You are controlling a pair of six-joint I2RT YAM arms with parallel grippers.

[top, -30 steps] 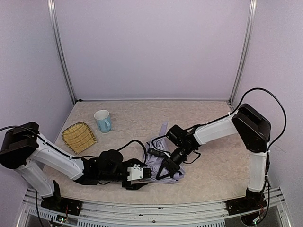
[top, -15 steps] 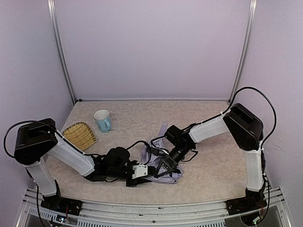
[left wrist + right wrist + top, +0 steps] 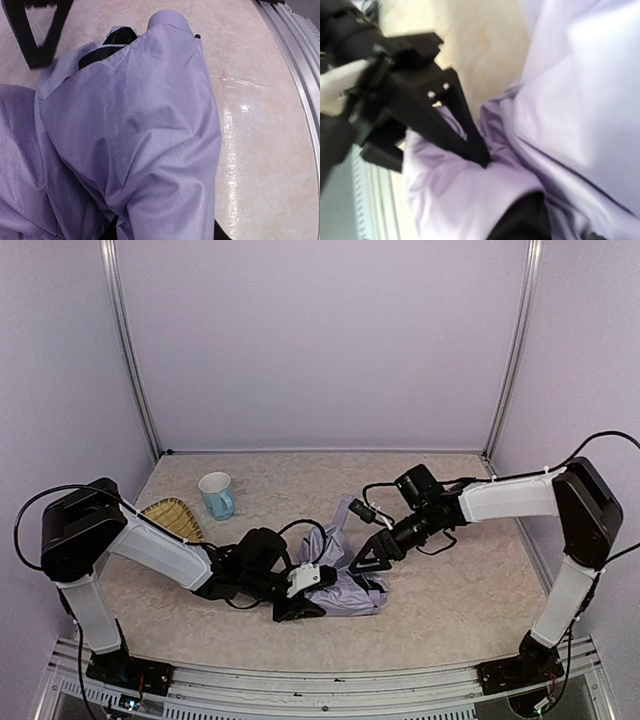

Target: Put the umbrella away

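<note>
At the near side of the mottled beige table point(image 3: 455, 595), the left gripper point(image 3: 303, 606) is pinched shut on a bunched fold of the umbrella point(image 3: 350, 588). The umbrella lies crumpled mid-table, its pale lavender cloth smooth and faintly woven, with glossy black lining point(image 3: 112, 40) showing beside a rounded lavender knob point(image 3: 167, 21). Just beyond, the right gripper point(image 3: 366, 560) hangs over the fabric with its black jaws spread in a wide V, holding nothing. Farther left sit a ribbed woven tray point(image 3: 175, 512) and a pale blue mug point(image 3: 216, 494).
</note>
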